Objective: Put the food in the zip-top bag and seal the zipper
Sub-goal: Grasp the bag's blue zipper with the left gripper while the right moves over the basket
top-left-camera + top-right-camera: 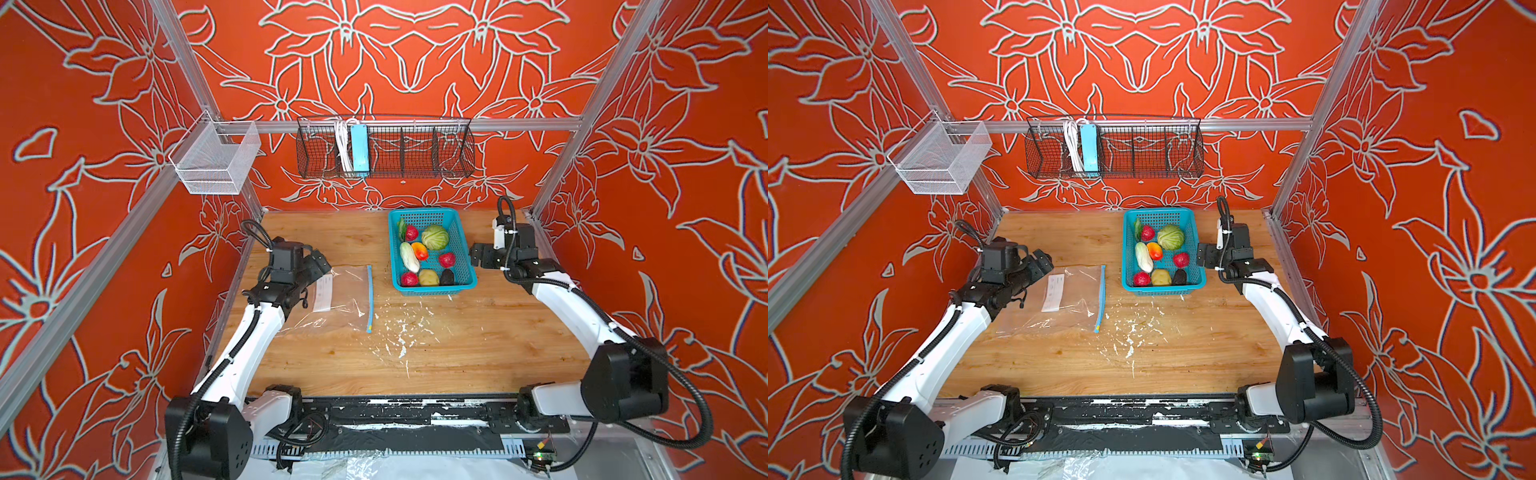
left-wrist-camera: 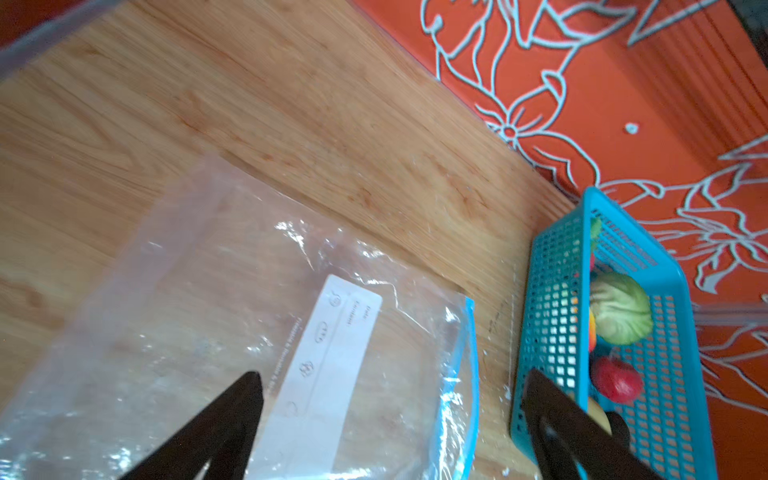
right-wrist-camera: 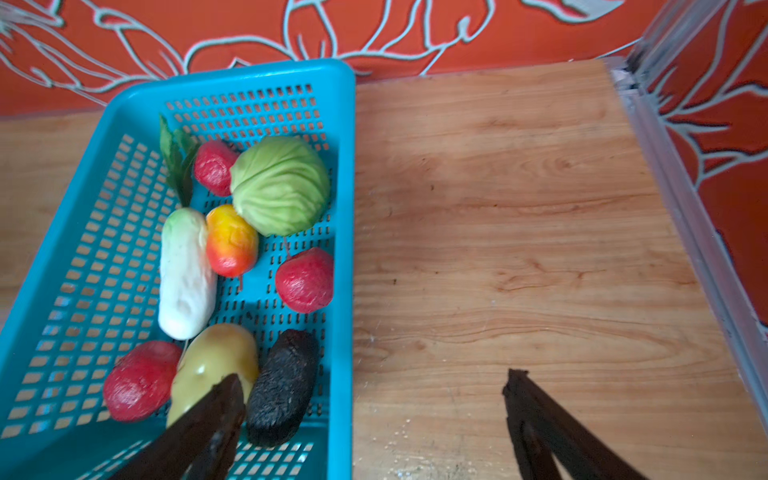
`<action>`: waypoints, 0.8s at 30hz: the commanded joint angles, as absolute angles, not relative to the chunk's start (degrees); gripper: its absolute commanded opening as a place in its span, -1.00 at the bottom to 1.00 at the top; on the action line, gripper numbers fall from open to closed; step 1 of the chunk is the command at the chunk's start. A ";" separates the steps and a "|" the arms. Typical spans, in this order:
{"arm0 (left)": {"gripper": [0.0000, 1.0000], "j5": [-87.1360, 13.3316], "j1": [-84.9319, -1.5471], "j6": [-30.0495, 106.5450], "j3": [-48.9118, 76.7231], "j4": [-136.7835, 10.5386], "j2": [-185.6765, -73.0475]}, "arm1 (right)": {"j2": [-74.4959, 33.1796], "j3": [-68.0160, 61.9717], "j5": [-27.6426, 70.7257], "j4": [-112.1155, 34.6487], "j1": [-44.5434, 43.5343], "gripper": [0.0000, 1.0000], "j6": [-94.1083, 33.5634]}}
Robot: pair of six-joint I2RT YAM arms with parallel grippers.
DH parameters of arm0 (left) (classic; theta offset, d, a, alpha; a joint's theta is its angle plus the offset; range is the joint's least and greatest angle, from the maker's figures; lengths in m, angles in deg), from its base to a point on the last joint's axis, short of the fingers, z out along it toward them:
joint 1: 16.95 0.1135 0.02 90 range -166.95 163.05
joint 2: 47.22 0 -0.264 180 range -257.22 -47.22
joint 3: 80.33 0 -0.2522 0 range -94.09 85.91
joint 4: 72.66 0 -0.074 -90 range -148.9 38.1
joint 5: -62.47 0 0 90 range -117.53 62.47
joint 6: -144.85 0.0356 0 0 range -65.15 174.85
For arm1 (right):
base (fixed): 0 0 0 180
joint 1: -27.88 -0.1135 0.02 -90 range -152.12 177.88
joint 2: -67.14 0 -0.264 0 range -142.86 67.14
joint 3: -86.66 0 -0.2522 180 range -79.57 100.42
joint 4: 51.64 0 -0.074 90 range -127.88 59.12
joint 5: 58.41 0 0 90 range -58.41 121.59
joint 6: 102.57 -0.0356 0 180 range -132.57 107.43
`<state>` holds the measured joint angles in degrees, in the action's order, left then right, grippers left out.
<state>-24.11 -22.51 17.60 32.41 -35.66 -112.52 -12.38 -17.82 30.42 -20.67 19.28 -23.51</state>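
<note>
Lying flat on the table [image 1: 478, 353], the bag [image 1: 345, 303] sits left of the basket [image 1: 464, 245] in both top views, near it but apart. Its zipper [image 1: 369, 297] runs along the edge facing the basket, and the yellow tab [image 1: 368, 331] ends up farther forward than the basket's front wall. A white label [image 1: 323, 293] shows on the half of the bag turned away from the basket. Whether the zipper is sealed cannot be told.

All the food is inside the basket. The cabbage [image 1: 435, 237] lies toward its back right. A berry [image 1: 411, 233] and the leaf [image 1: 401, 228] lie at its back left. The cucumber [image 1: 409, 257] lies nearer its left wall, with the orange fruit [image 1: 420, 250] touching it. A second berry [image 1: 447, 260] sits by the right wall. Along the front wall, left to right, lie a third berry [image 1: 409, 279], the potato [image 1: 428, 277] and the black piece [image 1: 447, 277].

The left gripper [image 2: 392, 376] hangs over the bag's side away from the basket, pointing toward the basket, jaws wide and holding nothing. The right gripper [image 3: 373, 378] hangs just right of the basket, jaws wide too, gripping nothing. In the right wrist view one finger [image 3: 208, 419] shows over the basket's front part, across the potato, and the other over bare table.
</note>
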 commanded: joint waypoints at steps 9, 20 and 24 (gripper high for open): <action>0.94 -23.01 -36.16 13.37 25.11 -28.05 -123.92 | -15.34 -9.93 27.99 -11.06 16.25 0.96 -24.87; 0.94 -19.01 -43.52 15.81 8.96 -15.50 -143.96 | -12.02 -10.36 26.17 -5.89 16.19 0.96 -26.50; 0.96 -18.08 -44.93 16.27 6.10 -13.90 -148.10 | -10.75 -10.69 28.62 -4.63 16.24 0.96 -25.17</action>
